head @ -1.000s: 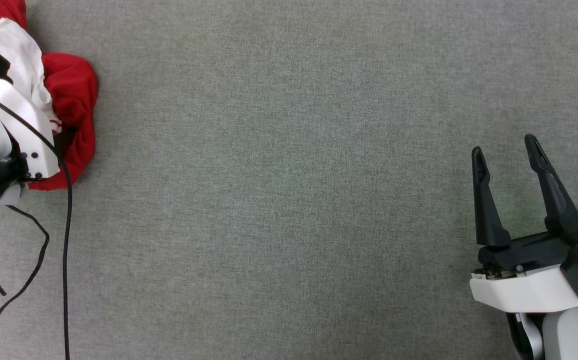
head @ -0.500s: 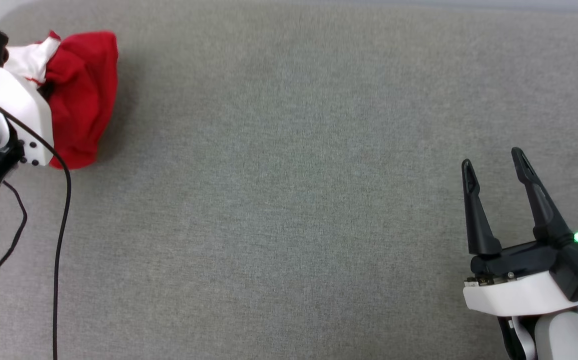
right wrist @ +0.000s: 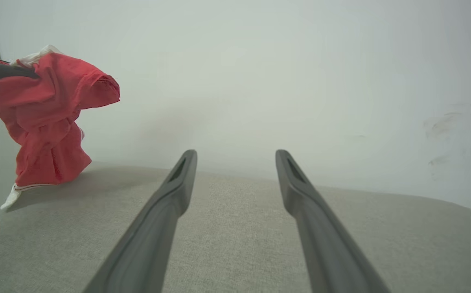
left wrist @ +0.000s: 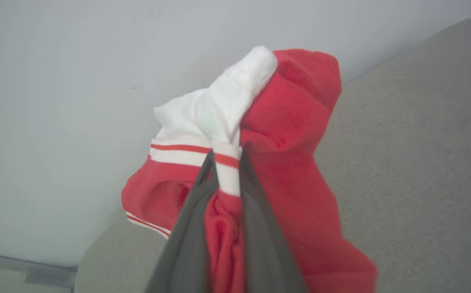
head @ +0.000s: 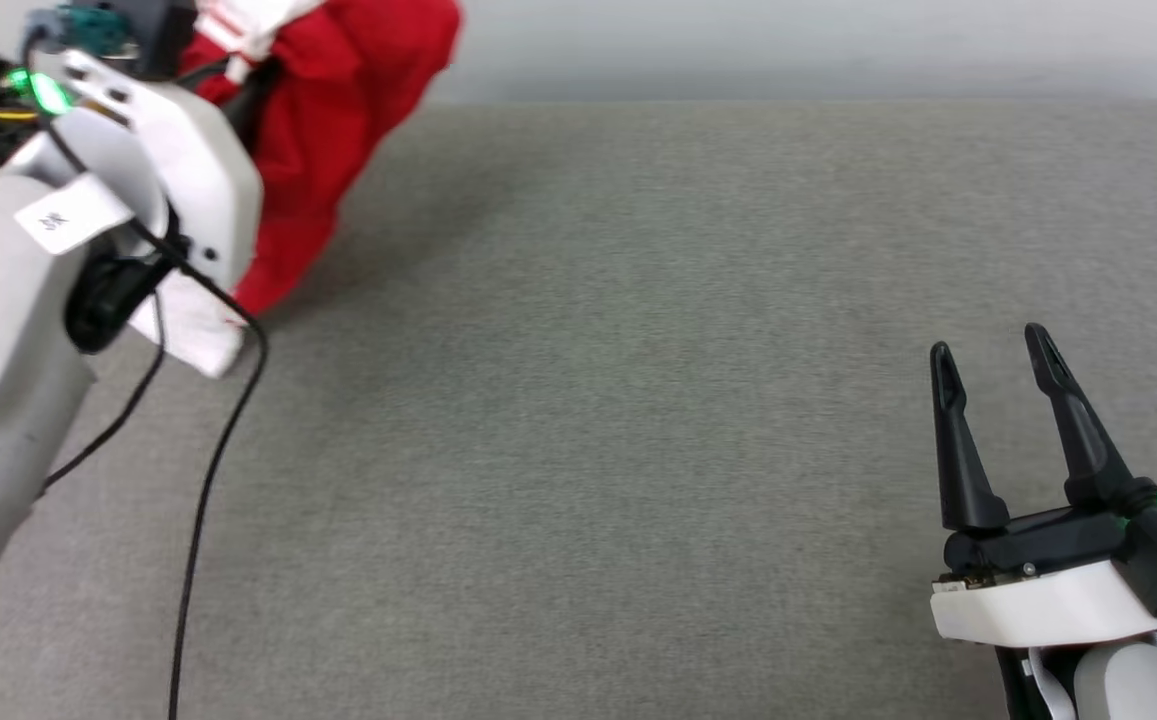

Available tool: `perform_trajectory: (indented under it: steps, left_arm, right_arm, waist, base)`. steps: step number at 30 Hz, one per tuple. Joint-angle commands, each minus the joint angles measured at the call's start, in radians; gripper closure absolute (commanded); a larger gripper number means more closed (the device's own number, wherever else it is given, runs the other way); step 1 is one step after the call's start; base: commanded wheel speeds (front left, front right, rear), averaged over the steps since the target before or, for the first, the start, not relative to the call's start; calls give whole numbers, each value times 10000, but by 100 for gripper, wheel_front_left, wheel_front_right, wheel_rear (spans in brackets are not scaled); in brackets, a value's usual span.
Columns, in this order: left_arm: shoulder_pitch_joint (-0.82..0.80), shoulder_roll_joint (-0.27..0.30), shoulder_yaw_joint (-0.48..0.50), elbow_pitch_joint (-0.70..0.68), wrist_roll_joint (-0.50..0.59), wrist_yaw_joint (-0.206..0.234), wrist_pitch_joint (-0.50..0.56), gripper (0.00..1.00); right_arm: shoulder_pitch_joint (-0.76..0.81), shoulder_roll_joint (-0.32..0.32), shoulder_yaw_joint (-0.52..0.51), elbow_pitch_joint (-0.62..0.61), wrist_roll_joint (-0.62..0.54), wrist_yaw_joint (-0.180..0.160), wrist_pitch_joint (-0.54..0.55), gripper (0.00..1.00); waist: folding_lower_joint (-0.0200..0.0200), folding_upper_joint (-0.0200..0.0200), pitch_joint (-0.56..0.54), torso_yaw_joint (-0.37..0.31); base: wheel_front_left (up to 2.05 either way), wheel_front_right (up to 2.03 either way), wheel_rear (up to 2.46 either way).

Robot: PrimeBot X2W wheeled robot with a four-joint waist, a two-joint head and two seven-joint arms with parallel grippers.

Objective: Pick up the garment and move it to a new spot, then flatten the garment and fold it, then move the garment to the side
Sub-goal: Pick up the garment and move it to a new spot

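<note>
The garment (left wrist: 292, 122), a red jersey with a white sleeve and red-and-white striped trim, hangs bunched from my left gripper (left wrist: 226, 162), which is shut on its striped trim. In the head view the garment (head: 338, 130) dangles at the upper left behind my left wrist housing (head: 188, 170), which partly hides the fingers. In the right wrist view the garment (right wrist: 48, 122) hangs at the left, its lowest white tip touching the table. My right gripper (head: 988, 345) stands open at the lower right, far from the cloth, with nothing between its fingers (right wrist: 178, 183).
The grey fabric-covered table (head: 638, 400) spreads wide between the two arms. Its far edge (head: 788, 100) meets a pale wall (right wrist: 300, 81). A black cable (head: 203, 480) droops from my left arm over the table's left part.
My left gripper has shut on the garment and raised it off the table, carrying it up and to the right. The head camera has tilted up. The right gripper stays open.
</note>
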Motion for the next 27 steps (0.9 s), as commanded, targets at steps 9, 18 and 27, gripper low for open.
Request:
perform_trajectory:
  steps: [9,18,27]
  left_arm:
    - [27,-1138,-795,-1296,428,68,-252,100]
    - [530,-2994,-2267,-935,718,28,-659,100]
    - [1382,-4514,-4646,537,499,1,-1034,100]
  right_arm:
    - [142,28,-160,-42,360,-7,-19,0]
    - [-43,27,-358,-125,571,-7,-21,0]
    - [-165,27,-547,-69,720,-7,-21,0]
  waist:
    - [0,0,-58,-1378]
    - [0,0,414,-2244]
    - [0,0,886,-2529]
  base:
    - [0,0,0]
    - [0,0,0]
    - [0,0,0]
